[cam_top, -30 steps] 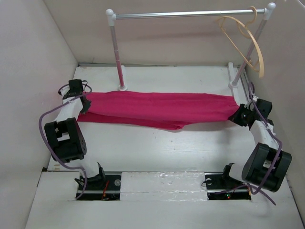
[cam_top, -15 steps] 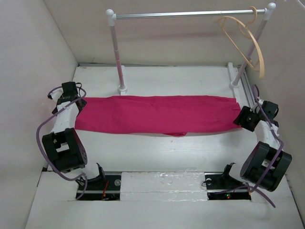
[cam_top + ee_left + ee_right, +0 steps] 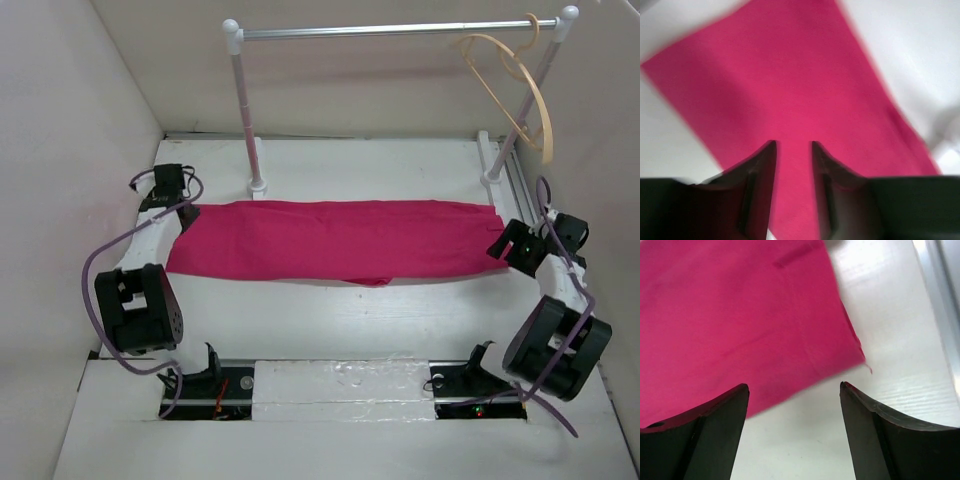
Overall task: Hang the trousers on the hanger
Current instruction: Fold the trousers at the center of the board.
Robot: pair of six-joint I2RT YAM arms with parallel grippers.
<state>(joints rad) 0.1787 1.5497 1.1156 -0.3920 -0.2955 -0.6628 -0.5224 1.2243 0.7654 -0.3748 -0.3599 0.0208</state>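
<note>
The pink trousers lie flat and stretched lengthwise across the middle of the table. My left gripper is at their left end. In its wrist view the left gripper is open by a narrow gap above the trousers, with no cloth pinched. My right gripper is just off their right end. Seen from its wrist, the right gripper stands wide open over bare table beside the edge of the trousers. The tan wooden hanger hangs at the right end of the rail.
The white-and-silver rail frame stands at the back, with its left post just behind the trousers. A metal track runs along the right edge. White walls close in on both sides.
Both grippers let go of the trousers, which dropped from a hanging stretch to lie flat. The right gripper opened wide and backed off; the left opened, then narrowed and moved slightly farther back.
</note>
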